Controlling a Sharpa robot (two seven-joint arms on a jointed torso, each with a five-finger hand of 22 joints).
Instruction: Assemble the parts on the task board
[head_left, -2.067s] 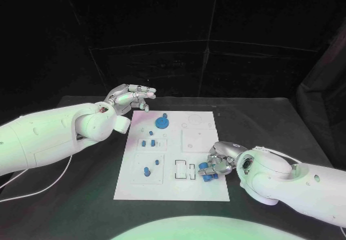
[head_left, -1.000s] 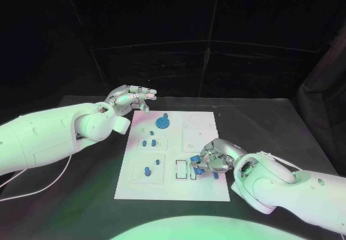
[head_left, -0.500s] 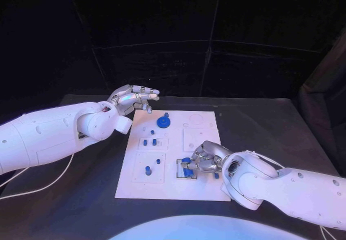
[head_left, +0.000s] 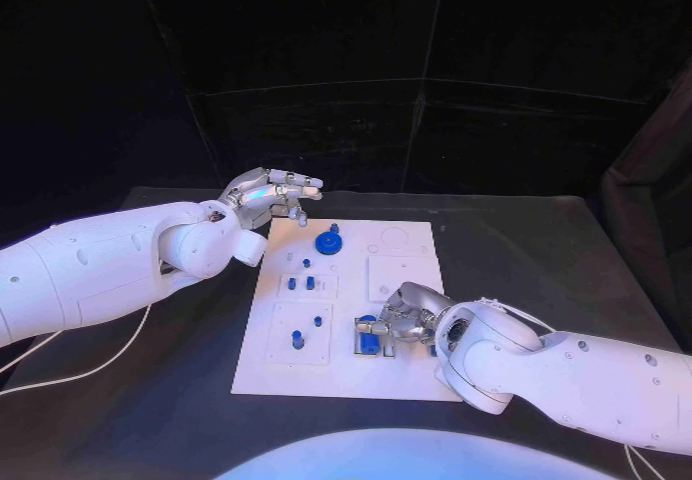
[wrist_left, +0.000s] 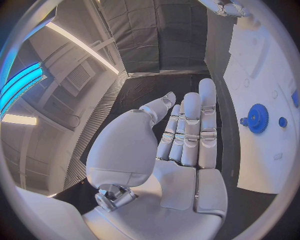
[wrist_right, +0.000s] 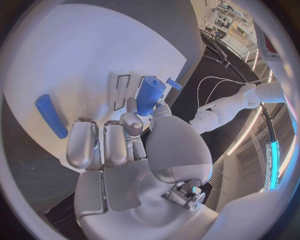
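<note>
The white task board (head_left: 310, 375) lies in the middle of the black table. My right hand (head_left: 405, 318) hovers low over the board's near middle and pinches a blue block (head_left: 371, 336) between thumb and a finger. In the right wrist view that blue block (wrist_right: 150, 95) stands just over two rectangular slots (wrist_right: 121, 90). A blue rod (wrist_right: 51, 116) lies loose on the board (wrist_right: 75, 65) beside the hand. My left hand (head_left: 271, 192) hangs above the board's far left corner, holding nothing, its fingers (wrist_left: 190, 130) stretched out side by side.
A blue gear (head_left: 329, 243) sits at the board's far end, also seen as the blue gear (wrist_left: 256, 118) from the left wrist. Small blue pegs (head_left: 299, 284) stand in the left modules, with more pegs (head_left: 297, 340) nearer me. Black table (head_left: 548, 250) surrounds the board.
My right hand has carried the blue block leftward from the board's right edge to the slots in its near middle. The left hand has stayed put.
</note>
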